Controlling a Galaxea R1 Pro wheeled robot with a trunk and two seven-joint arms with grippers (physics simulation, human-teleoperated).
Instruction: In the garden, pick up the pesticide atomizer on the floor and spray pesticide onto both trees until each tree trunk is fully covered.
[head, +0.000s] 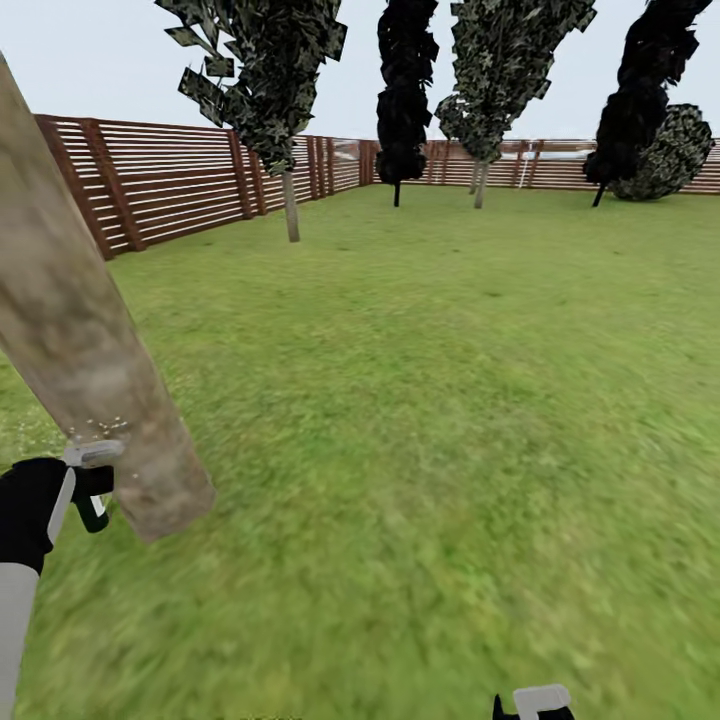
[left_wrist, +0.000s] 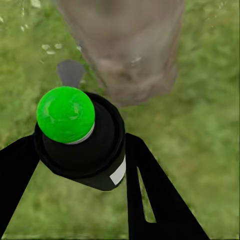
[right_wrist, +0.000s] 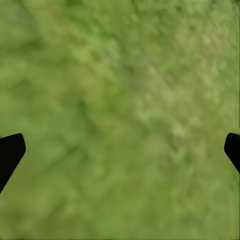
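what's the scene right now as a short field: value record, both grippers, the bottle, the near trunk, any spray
left gripper: shut on the atomizer, beside the near trunk
atomizer top: green in the left wrist view
near trunk: thick, mottled beige-grey, tilted in the head view
pesticide: a few white specks by the trunk's lower part
right gripper: open, nothing between its fingers, over grass
background: slatted fence, more trees

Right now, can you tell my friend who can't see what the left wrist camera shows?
The left gripper holds a black atomizer with a bright green top, pointed toward the base of a thick beige-grey tree trunk. Green grass lies all around.
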